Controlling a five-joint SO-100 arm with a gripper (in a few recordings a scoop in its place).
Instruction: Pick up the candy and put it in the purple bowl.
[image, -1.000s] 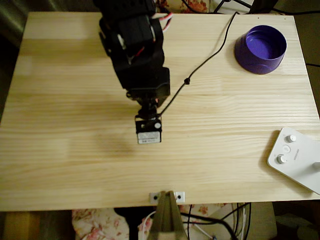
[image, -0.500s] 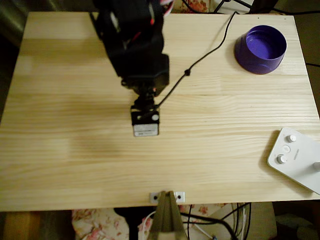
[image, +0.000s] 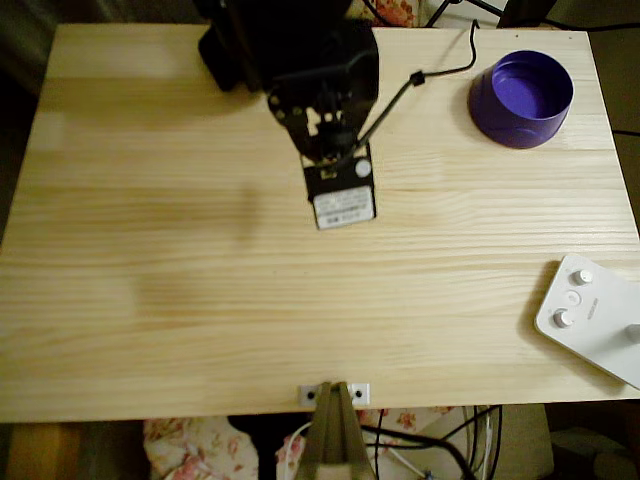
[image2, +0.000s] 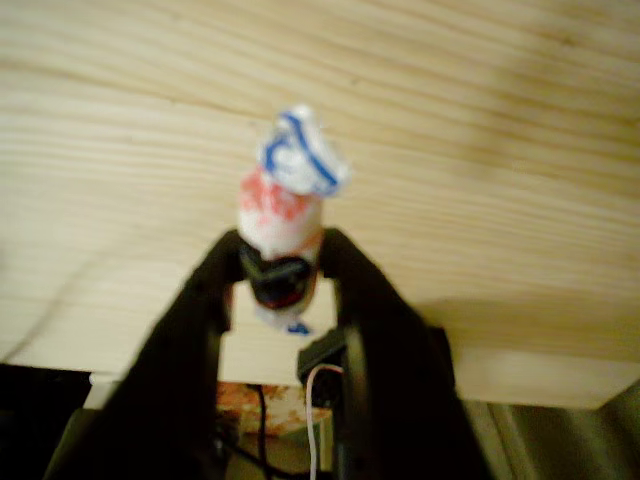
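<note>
In the wrist view the candy (image2: 285, 205), pinkish-white with a dark middle and a twisted blue-striped end, stands upright between the black fingers of my gripper (image2: 282, 262), which is shut on it above the wooden table. From overhead, the black arm (image: 300, 70) reaches in from the top edge, and its wrist camera block (image: 340, 195) hides the gripper and the candy. The purple bowl (image: 522, 97) sits at the table's top right corner, well right of the arm, and nothing lies in it.
A white device with knobs (image: 592, 318) lies at the table's right edge, lower down. A black cable (image: 440, 72) runs from the arm toward the top edge. A clamp (image: 334, 394) is fixed at the front edge of the wooden table (image: 150, 300).
The arm has swung up and to the right in the overhead view, toward the bowl's side. Its wrist block has moved from the table's centre to upper middle.
</note>
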